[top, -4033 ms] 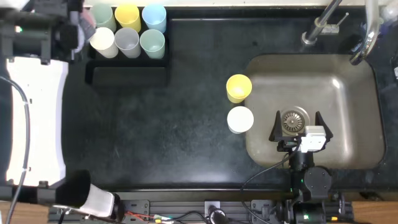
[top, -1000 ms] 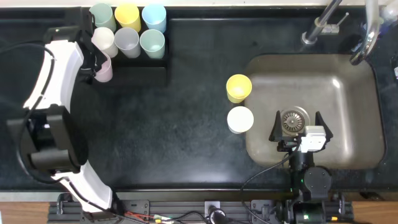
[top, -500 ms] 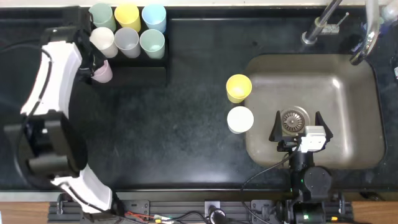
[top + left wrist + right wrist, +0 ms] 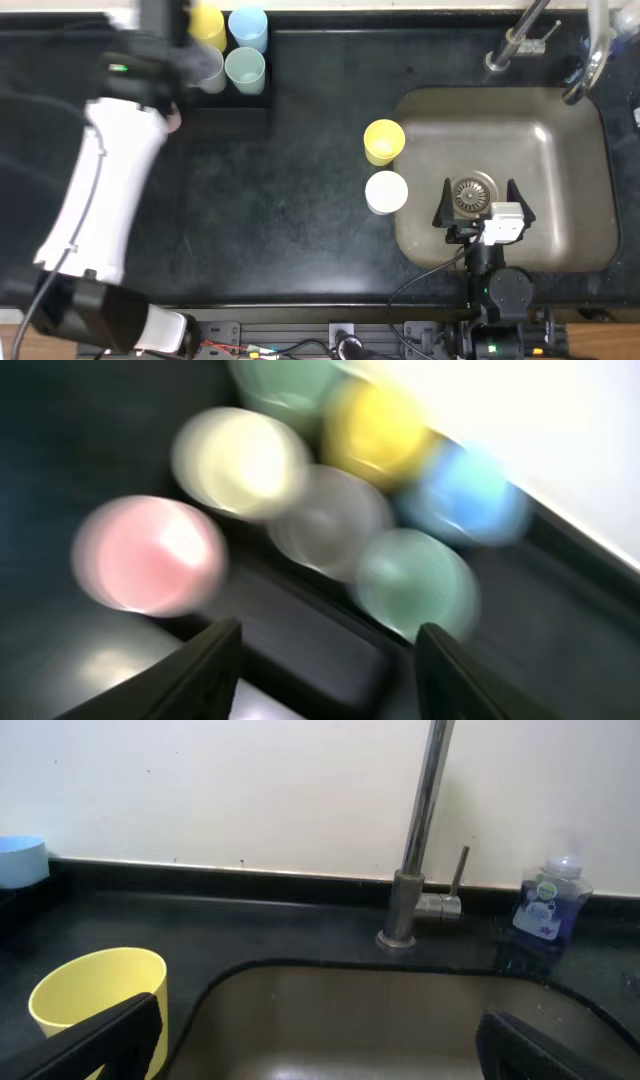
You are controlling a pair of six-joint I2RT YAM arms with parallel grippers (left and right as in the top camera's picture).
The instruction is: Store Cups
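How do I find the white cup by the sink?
Find the metal sink on the dark counter. Two cups stand by its left edge. The white cup is the pale one, nearer the counter's front than the yellow cup.

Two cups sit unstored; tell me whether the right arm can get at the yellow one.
Probably yes: the yellow cup stands on the counter beside the sink, near the open right pincer, nothing between.
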